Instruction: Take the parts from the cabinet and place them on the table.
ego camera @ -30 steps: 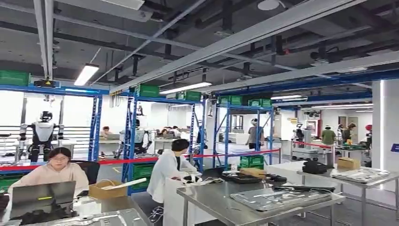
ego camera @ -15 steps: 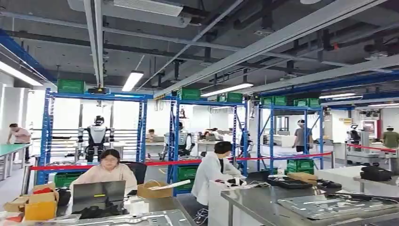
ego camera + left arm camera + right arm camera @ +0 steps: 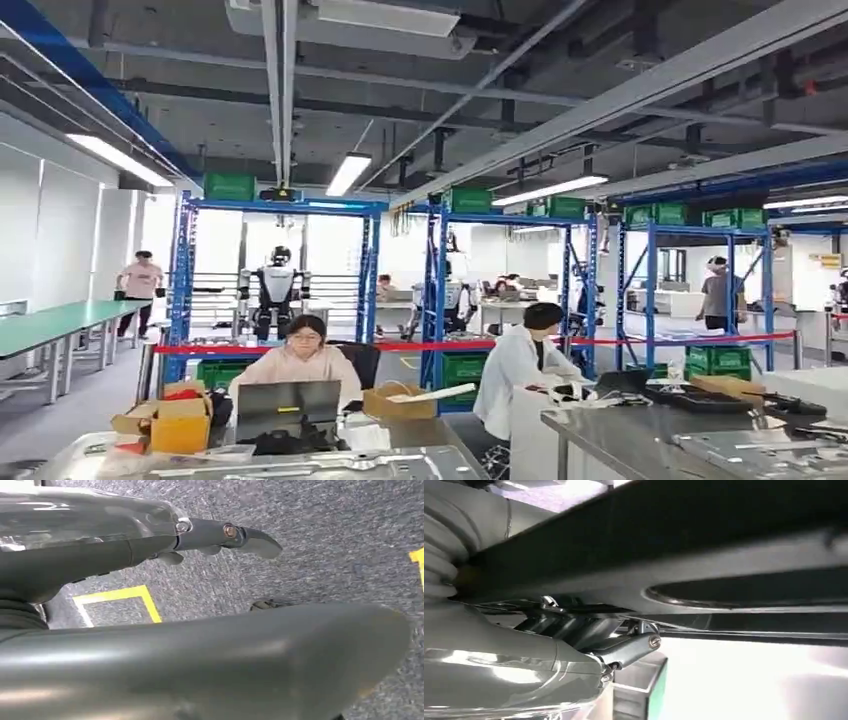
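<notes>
In the right wrist view my right hand [image 3: 589, 640] grips a flat dark and silver metal part [image 3: 724, 575] with an oval cut-out; its fingers [image 3: 629, 647] curl against the part's underside. My left hand [image 3: 150, 545] hangs over grey carpet in the left wrist view. One dark finger [image 3: 235, 534] is stretched out, the thick grey thumb [image 3: 210, 665] is apart from it, and nothing lies between them. Flat metal parts [image 3: 300, 466] lie on a steel table [image 3: 450, 462] at the bottom of the head view.
A second steel table [image 3: 620, 428] with flat parts [image 3: 765, 450] stands at the lower right. Two people sit at desks behind the tables. Blue racks [image 3: 180, 290] with green bins, a red barrier tape [image 3: 420, 346] and a green bench [image 3: 50, 325] stand beyond. Yellow tape [image 3: 120, 597] marks the carpet.
The whole head view has slid to the right, so the camera has turned left. The green bench and left wall have come into sight.
</notes>
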